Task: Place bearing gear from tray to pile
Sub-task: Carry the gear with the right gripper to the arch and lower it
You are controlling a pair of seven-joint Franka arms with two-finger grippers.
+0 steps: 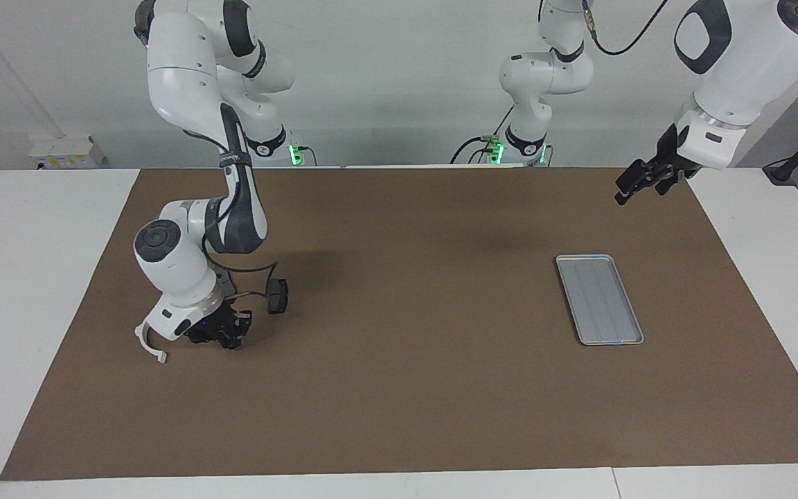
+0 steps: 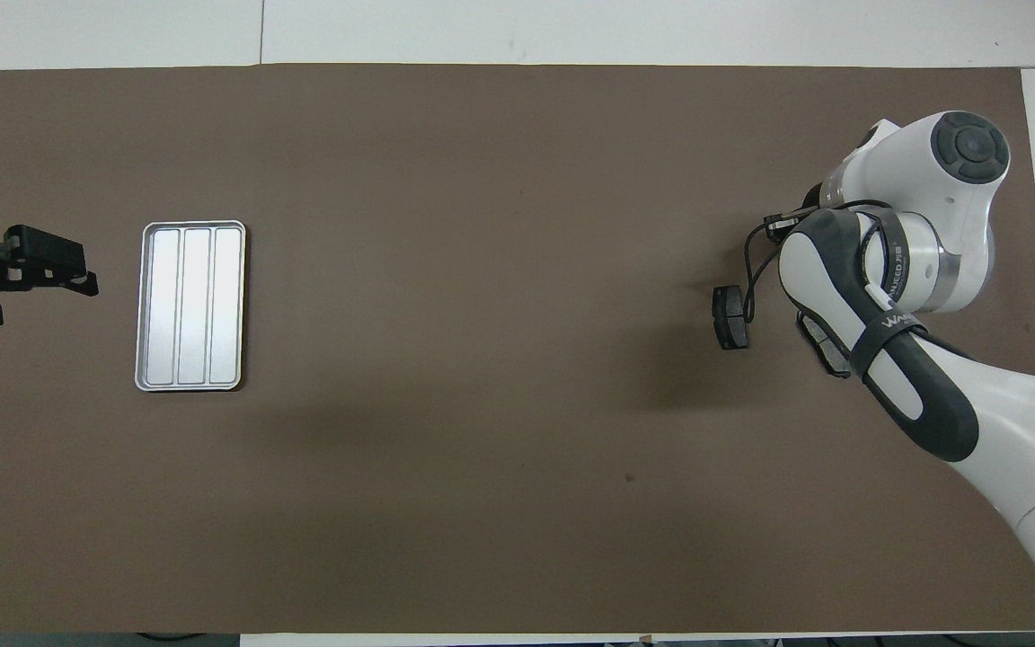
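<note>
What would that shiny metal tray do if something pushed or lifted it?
The tray looks like thin, flat metal, so it is probably light and stiff. Lying flat on the brown mat, it would likely slide, not tip or roll. Its low rim gives little to grab, and the smooth surface may be slippery.
</note>
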